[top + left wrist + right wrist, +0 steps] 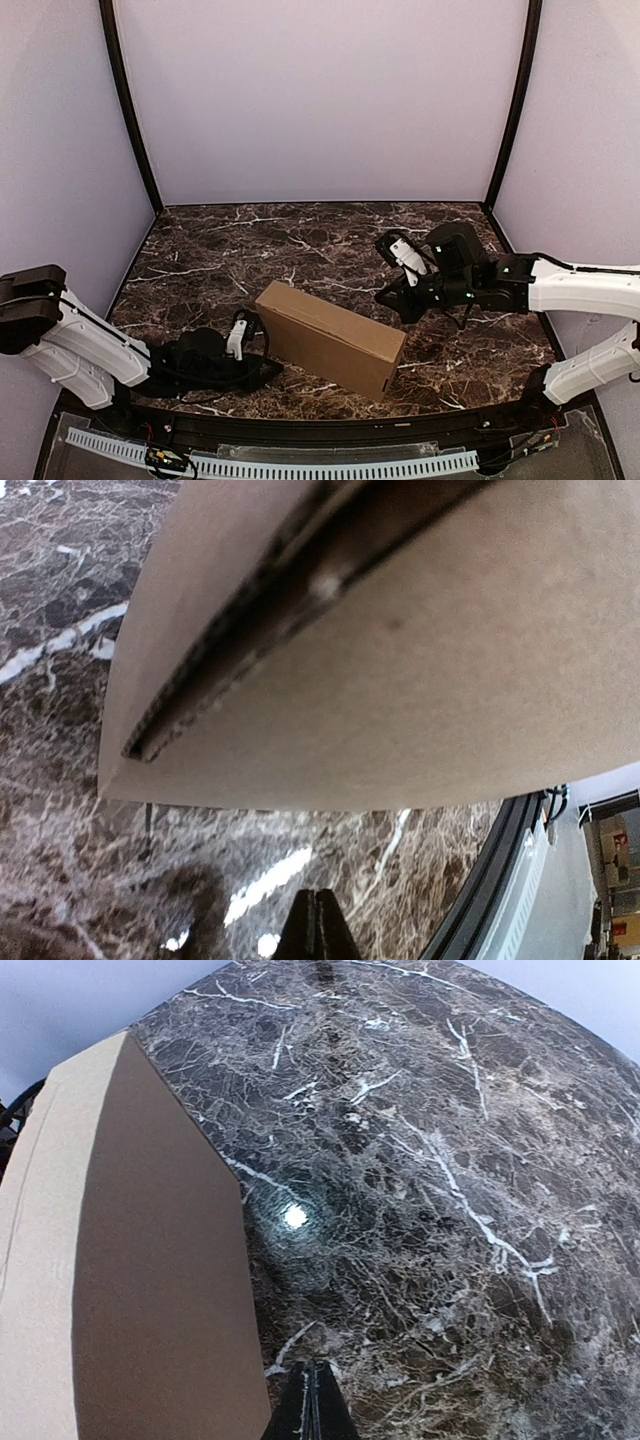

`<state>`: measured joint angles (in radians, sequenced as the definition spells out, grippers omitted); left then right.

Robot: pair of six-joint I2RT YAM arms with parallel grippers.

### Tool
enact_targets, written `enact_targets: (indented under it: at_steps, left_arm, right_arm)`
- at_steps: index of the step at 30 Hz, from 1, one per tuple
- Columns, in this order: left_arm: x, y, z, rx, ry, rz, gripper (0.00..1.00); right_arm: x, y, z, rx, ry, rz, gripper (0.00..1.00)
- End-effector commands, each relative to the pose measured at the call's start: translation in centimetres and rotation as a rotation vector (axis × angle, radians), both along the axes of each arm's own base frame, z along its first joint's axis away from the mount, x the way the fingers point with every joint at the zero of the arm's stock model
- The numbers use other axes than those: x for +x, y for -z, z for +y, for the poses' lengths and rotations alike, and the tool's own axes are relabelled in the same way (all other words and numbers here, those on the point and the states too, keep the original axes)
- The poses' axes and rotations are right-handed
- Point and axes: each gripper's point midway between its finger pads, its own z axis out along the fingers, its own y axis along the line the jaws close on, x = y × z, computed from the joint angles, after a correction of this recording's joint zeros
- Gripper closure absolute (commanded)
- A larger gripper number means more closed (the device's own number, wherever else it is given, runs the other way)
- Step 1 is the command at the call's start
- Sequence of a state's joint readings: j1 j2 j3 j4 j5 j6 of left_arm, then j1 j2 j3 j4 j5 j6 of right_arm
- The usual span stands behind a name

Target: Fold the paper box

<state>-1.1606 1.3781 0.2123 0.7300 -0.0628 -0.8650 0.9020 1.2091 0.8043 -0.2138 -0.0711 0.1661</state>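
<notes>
Both hands are pinched shut on nothing, left hand (318,925) just beside and right hand (313,1400) near the paper box (330,338), a closed carton lying lower centre on the worktop (300,240), so folding looks practically finished.

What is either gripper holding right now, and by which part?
Nothing is held. The left gripper and the right gripper are both shut and empty, and neither touches the cardboard box.

Paper box (330,338) as obstacle near centre, free table (300,240) behind it
</notes>
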Motion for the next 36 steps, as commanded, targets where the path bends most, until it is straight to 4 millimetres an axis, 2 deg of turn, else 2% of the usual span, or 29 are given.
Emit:
enact_targets:
  at_steps: [1, 3, 4, 5, 6, 11, 12, 14, 15, 16, 17, 18, 22, 27, 34, 35, 36]
  left_arm:
    - [1.9, -2.9, -2.9, -0.16, -0.053, -0.031, 0.99]
    - [2.6, -2.3, -3.6, -0.18, -0.061, -0.01, 0.99]
    - [3.0, -3.1, -4.3, -0.215, -0.06, -0.018, 0.99]
    - [3.2, -2.3, -4.4, -0.209, -0.058, -0.001, 0.99]
    - [3.6, -2.9, -5.0, -0.24, -0.056, -0.01, 0.99]
    - [5.9, -2.2, -6.6, -0.275, -0.059, -0.014, 0.99]
    - [5.9, -2.9, -7.3, -0.313, -0.027, -0.019, 0.99]
    - [6.7, -1.9, -8.3, -0.327, -0.006, -0.008, 0.99]
    - [7.6, -2.8, -9.0, -0.362, -0.005, -0.024, 0.99]
    - [7.8, -2.0, -9.3, -0.354, 0.008, -0.01, 0.99]
    - [8.3, -2.4, -10.0, -0.367, 0.015, -0.016, 0.99]
    - [8.5, -1.8, -10.3, -0.358, 0.026, -0.008, 0.99]
    - [9.7, -2.2, -11.5, -0.361, 0.049, -0.02, 0.99]
    - [10.2, -1.4, -10.1, -0.353, 0.048, 0.029, 0.99]
    - [9.6, 1.8, -4.5, -0.246, -0.001, 0.159, 0.99]
    - [9.5, 1.7, -4.0, -0.237, -0.002, 0.165, 0.99]
    - [9.4, 2.5, -2.9, -0.203, -0.017, 0.183, 0.99]
  right_arm:
    - [-1.1, 0.1, 1.9, 0.085, -0.088, 0.055, 1.0]
    - [-1.6, -0.1, 2.5, 0.109, -0.13, 0.065, 1.0]
    - [-1.8, -0.4, 2.8, 0.123, -0.147, 0.068, 1.0]
    - [-2.0, -0.7, 3.2, 0.138, -0.165, 0.072, 1.0]
    - [-2.2, -0.8, 3.3, 0.145, -0.176, 0.077, 1.0]
    - [-3.3, -2.4, 4.6, 0.182, -0.244, 0.074, 1.0]
    - [-3.5, -2.4, 4.9, 0.185, -0.254, 0.077, 1.0]
    - [-4.1, -2.4, 5.6, 0.183, -0.273, 0.084, 1.0]
    - [-4.3, -2.3, 5.9, 0.18, -0.281, 0.087, 1.0]
    - [-4.5, -2.3, 6.1, 0.179, -0.282, 0.088, 1.0]
    - [-4.6, -2.3, 6.4, 0.181, -0.287, 0.088, 1.0]
    - [-4.9, -2.3, 6.7, 0.186, -0.292, 0.088, 1.0]
    - [-5.1, -1.8, 7.9, 0.176, -0.298, 0.102, 1.0]
    - [-4.1, -0.6, 8.1, 0.131, -0.25, 0.098, 1.0]
    - [-2.8, -0.1, 7.6, 0.074, -0.189, 0.066, 1.0]
    - [-2.5, 0.0, 7.5, 0.066, -0.18, 0.059, 1.0]
    - [-2.3, -0.1, 7.4, 0.063, -0.172, 0.051, 1.0]
